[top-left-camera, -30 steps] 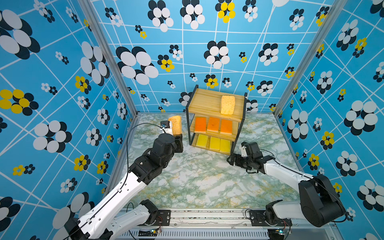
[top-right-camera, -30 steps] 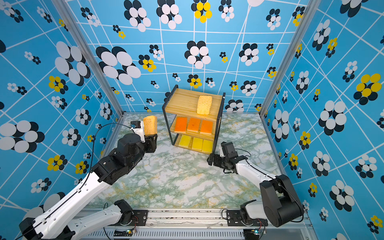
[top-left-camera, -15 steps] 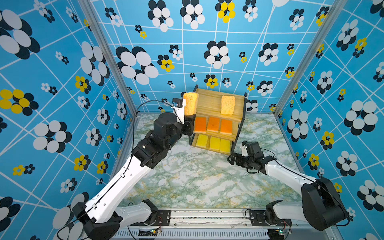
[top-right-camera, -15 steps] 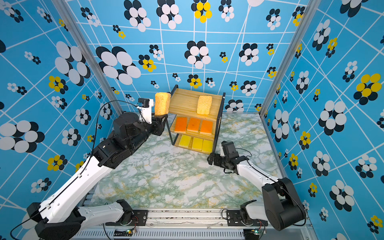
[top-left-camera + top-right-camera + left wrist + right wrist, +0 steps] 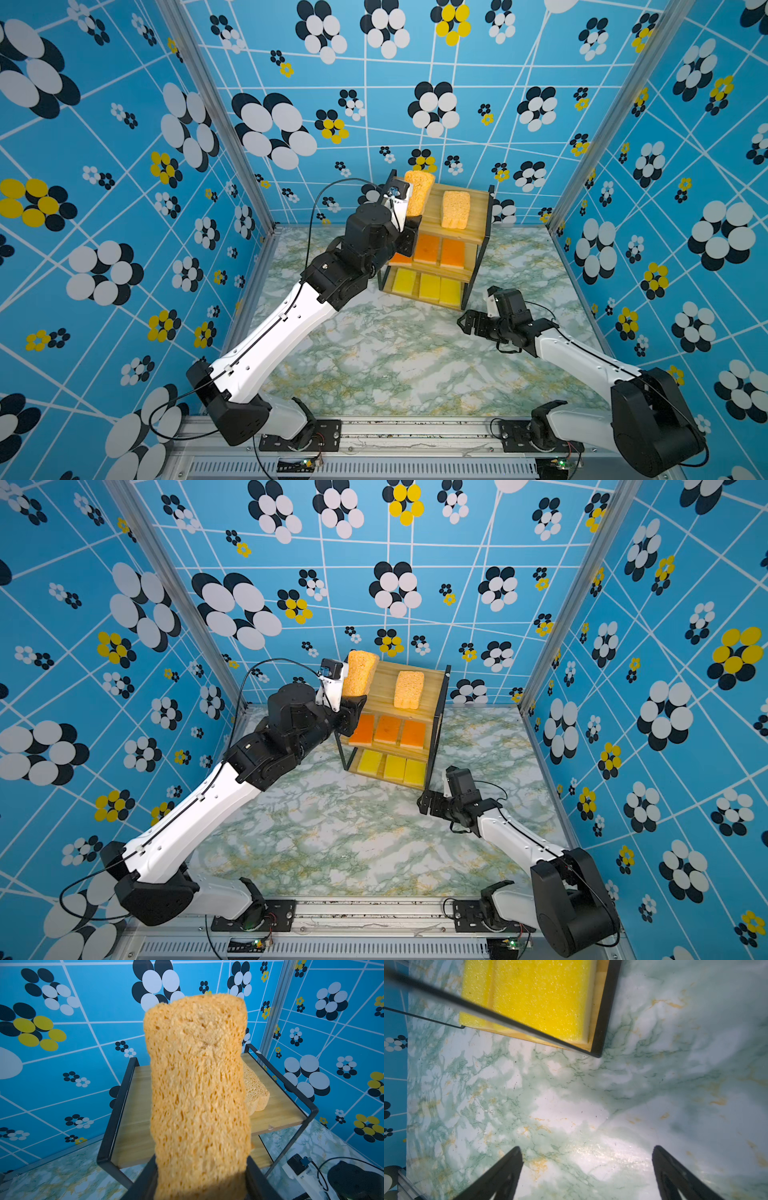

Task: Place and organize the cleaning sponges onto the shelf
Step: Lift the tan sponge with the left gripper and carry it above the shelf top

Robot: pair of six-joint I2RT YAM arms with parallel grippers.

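Risen and swung far-right since a second ago: left gripper (image 5: 412, 220) with tan sponge (image 5: 419, 191), earlier low beside the left side of the shelf (image 5: 478, 212), now up at the left end of its top tier. Clamped on the sponge's lower end, black fingers (image 5: 257, 1182) pressing either side in the left wrist view. Held upright, long side up, over the left part of the top board; contact with the board not tellable.

Lying flat on the same top board, right of the held one and apart from it in both top views: second tan sponge (image 5: 456, 209). On the middle tier, side by side: three orange sponges (image 5: 427, 248), leftmost partly hidden behind left arm (image 5: 291, 324). On the bottom tier, in a row: three yellow sponges (image 5: 429, 286).

Barely shifted since then: right gripper (image 5: 588, 1159) — low over the marble table (image 5: 374, 353), just near of the shelf's near-right corner, fingers spread wide, nothing between them. Showing in the right wrist view: that bottom-tier corner with a yellow sponge on it.
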